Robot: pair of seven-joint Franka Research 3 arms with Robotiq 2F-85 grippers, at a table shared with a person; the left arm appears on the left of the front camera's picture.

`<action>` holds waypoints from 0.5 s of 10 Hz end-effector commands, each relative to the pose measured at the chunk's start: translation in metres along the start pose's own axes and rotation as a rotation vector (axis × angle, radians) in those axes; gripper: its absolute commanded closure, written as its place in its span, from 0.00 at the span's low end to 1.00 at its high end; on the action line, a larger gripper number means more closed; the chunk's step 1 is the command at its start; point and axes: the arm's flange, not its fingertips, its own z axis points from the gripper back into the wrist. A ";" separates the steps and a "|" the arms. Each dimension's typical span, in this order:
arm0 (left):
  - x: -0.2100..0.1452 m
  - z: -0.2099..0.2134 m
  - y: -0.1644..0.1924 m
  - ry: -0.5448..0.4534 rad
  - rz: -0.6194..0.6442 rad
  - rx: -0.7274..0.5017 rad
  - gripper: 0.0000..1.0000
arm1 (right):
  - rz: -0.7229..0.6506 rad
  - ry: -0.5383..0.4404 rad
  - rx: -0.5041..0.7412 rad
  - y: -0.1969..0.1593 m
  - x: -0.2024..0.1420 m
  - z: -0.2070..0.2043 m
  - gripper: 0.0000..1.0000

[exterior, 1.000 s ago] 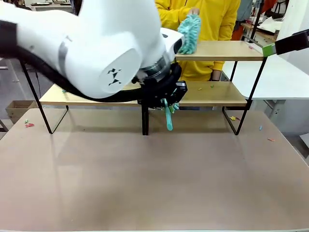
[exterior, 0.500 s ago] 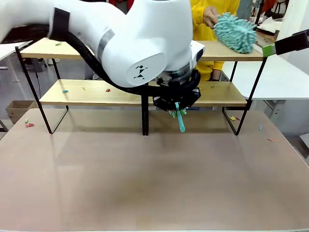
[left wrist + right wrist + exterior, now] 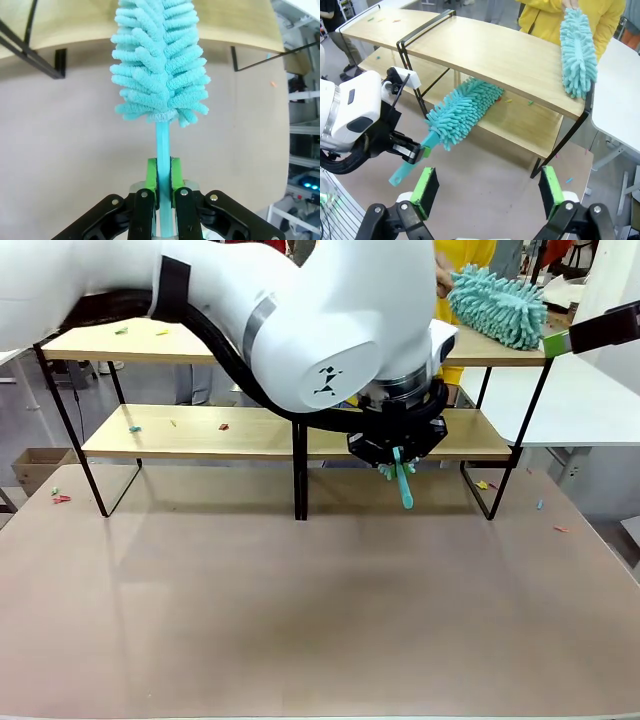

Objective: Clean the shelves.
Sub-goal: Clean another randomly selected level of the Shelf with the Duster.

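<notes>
one duster [image 3: 462, 107] between the shelves' [image 3: 490, 55] boards, other duster [image 3: 578, 52] on top.

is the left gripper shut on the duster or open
Shut on the duster: in the left wrist view the left gripper has its green pads pressed against both sides of the teal handle.

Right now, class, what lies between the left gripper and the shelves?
A teal duster, handle clamped in the left gripper, fluffy head reaching the shelves; left wrist view.
</notes>
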 end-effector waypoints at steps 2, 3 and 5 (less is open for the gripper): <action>0.017 -0.016 -0.023 -0.031 -0.018 0.000 0.88 | -0.002 0.003 -0.001 0.000 0.000 0.000 0.00; 0.021 -0.018 -0.037 -0.022 -0.038 -0.010 0.88 | -0.002 0.003 -0.001 0.000 0.000 0.000 0.00; 0.025 -0.014 -0.066 -0.020 -0.076 -0.057 0.88 | -0.002 0.003 -0.001 0.000 0.000 0.000 0.00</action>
